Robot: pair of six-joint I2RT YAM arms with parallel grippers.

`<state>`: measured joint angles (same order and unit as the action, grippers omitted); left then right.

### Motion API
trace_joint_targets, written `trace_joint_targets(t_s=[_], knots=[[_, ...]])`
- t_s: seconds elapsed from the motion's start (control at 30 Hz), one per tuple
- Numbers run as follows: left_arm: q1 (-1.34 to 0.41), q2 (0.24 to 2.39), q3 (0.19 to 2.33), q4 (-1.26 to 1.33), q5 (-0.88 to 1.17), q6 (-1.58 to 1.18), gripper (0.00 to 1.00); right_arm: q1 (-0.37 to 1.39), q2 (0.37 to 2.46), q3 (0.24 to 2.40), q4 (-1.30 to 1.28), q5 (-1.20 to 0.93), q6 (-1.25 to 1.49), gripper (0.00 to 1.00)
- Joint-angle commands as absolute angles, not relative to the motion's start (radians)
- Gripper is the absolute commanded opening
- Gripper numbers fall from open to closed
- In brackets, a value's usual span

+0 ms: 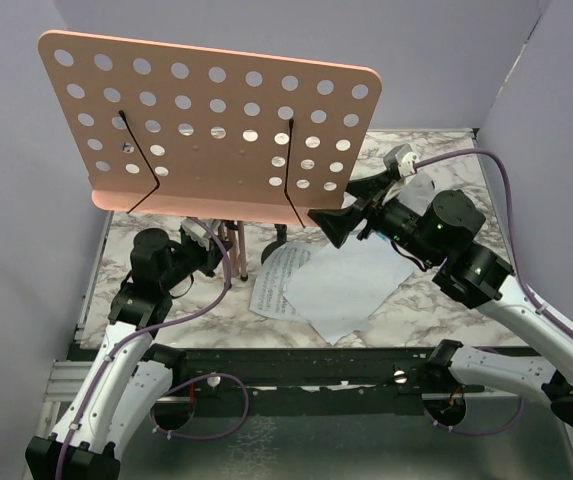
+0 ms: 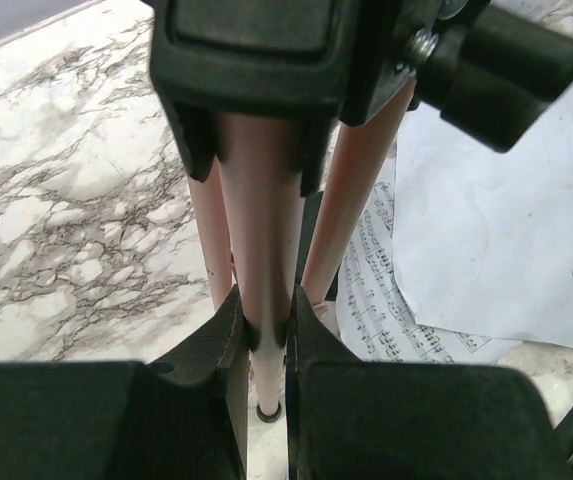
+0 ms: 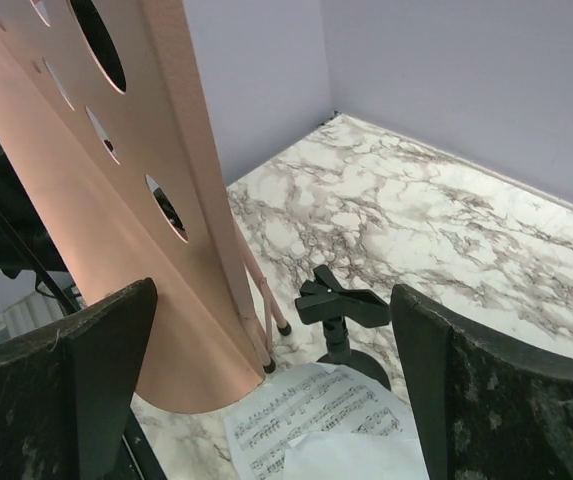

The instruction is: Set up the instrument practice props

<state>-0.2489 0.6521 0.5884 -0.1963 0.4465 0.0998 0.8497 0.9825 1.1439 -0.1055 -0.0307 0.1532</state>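
Top view: the pink music stand [image 1: 216, 120] fills the upper left, and its lower lip hangs over the middle of the table [image 1: 446, 290]. Two sheet-music pages [image 1: 331, 285] lie overlapped at centre, near the front edge.

Left wrist view: my left hand [image 2: 264, 320] is narrow, clamped on one tripod leg [image 2: 261, 230].

Right wrist view: my right hand [image 3: 274, 330] gapes wide and holds nothing. The black mic stand [image 3: 339, 305] stands just beside the stand's feet, with bare marble to the right.

Mic stand [image 1: 274, 248] mostly behind the pink music stand [image 1: 216, 103].

The pink music stand [image 1: 216, 130] stands upright; two white pages [image 1: 341, 285] lie overlapped beside the black mic stand [image 3: 338, 305].
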Motion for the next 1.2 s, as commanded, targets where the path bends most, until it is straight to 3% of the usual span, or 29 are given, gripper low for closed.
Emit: trace_joint_targets(t_s=[0.0,0.4,1.17], knots=[[-0.248,0.630,0.578,-0.167,0.493,0.060,0.00,0.852,0.953,1.081,-0.108,-0.007,0.157,1.00],[-0.248,0.625,0.573,-0.168,0.492,0.059,0.00,0.851,0.862,0.950,0.005,-0.159,0.122,1.00],[-0.247,0.610,0.554,-0.163,0.399,0.026,0.00,0.852,0.908,1.099,0.052,-0.308,0.202,1.00]])
